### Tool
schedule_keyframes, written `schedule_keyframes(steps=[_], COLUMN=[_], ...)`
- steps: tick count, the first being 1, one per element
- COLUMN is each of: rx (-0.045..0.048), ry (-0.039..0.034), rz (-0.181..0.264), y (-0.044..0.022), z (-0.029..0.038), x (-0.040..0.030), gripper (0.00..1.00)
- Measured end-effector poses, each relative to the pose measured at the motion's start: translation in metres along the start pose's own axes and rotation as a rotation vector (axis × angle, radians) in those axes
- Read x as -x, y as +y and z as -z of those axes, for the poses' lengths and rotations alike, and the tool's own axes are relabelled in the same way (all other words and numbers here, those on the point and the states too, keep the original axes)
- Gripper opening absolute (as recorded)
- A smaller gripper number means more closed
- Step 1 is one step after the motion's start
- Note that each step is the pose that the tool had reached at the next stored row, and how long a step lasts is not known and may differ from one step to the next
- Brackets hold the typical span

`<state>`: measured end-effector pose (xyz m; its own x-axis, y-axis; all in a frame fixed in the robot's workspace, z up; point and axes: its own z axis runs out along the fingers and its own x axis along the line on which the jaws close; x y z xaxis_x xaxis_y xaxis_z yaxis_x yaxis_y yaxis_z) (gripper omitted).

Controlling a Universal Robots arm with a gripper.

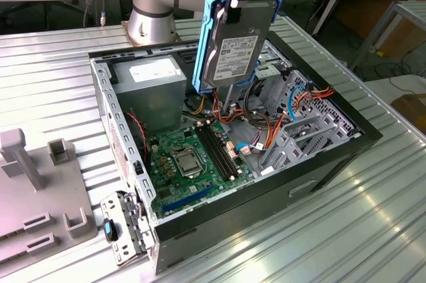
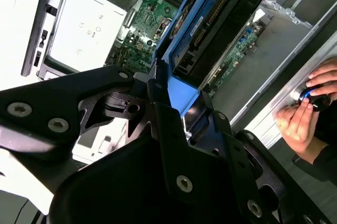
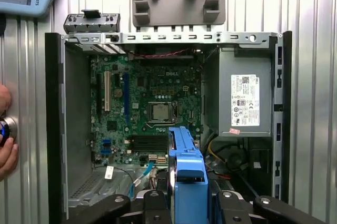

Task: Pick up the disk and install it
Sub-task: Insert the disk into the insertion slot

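I see the black gripper point(image 1: 229, 3) with fingers pinching the top edge of the flat dark-grey hard disk point(image 1: 238, 46) in its bright blue plastic carrier, so pick-up is done. Disk hangs upright over the far edge of the open black computer case point(image 1: 219, 226). Install left: it's not yet seated in the grey metal drive cage point(image 1: 299, 133).

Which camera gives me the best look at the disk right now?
The exterior view: the disk hangs upright over the open computer case, its labelled face and blue carrier plainly seen. In both wrist views the disk is edge-on, mostly carrier.
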<state>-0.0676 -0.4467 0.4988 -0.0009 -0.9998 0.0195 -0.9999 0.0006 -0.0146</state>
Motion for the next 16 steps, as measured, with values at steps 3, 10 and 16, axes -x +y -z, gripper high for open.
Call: schedule_keyframes(steps=[3, 10, 16], rx=[0.0000, 0.0000, 0.0000], ry=[-0.0002, 0.0002, 0.0002], rz=[-0.001, -0.002, -0.003], y=[0.0000, -0.0110, -0.0168], z=[-0.0002, -0.0004, -0.0007], x=[-0.0056, -0.0127, -0.0195], gripper=[0.37, 0.37, 0.37])
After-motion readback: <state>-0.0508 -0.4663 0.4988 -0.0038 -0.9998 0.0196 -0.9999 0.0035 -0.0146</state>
